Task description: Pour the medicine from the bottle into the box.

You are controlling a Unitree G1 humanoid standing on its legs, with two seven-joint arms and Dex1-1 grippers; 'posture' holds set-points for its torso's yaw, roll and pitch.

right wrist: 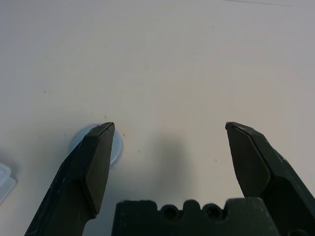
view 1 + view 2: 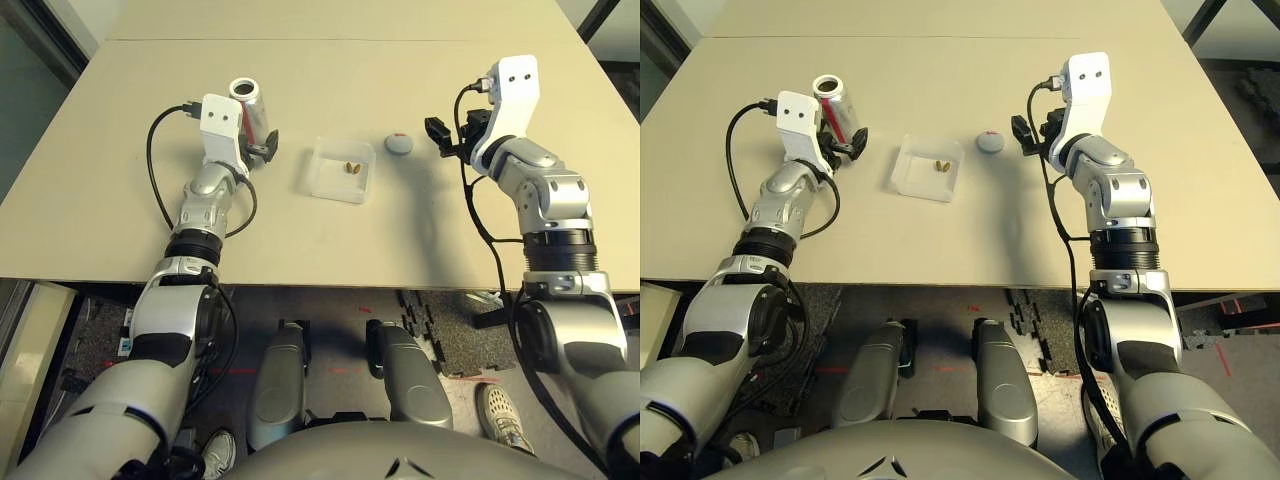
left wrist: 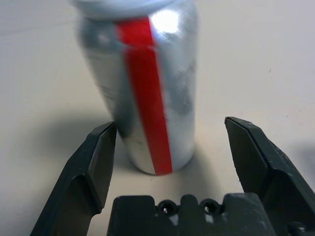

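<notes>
The bottle (image 2: 249, 108) stands upright on the table (image 2: 330, 240), on the far left, with its open mouth facing up and its long axis vertical. The left gripper (image 3: 167, 147) points level at it with its jaws spread wide; the bottle's lower body sits between the two black fingers (image 3: 93, 162) with a gap on either side, so nothing is grasped. From this gripper the bottle lies straight ahead, just past the fingertips, slightly toward one finger.

The box (image 2: 338, 170) lies to the right of the bottle, near the middle of the table, and two small yellowish pills (image 2: 351, 167) already rest inside it. On that showing the pouring looks done and the bottle set back down, with the left arm the nearer one by far should the bottle need handling again. Any withdrawal would want a straight pull back along the gripper's own line, since a sideways drift could tip the upright bottle.

A round grey cap (image 2: 398, 144) sits just right of the box. The right gripper (image 1: 170, 147) hovers over bare table near it, its jaws also wide and empty, the cap lying beside one fingertip.
</notes>
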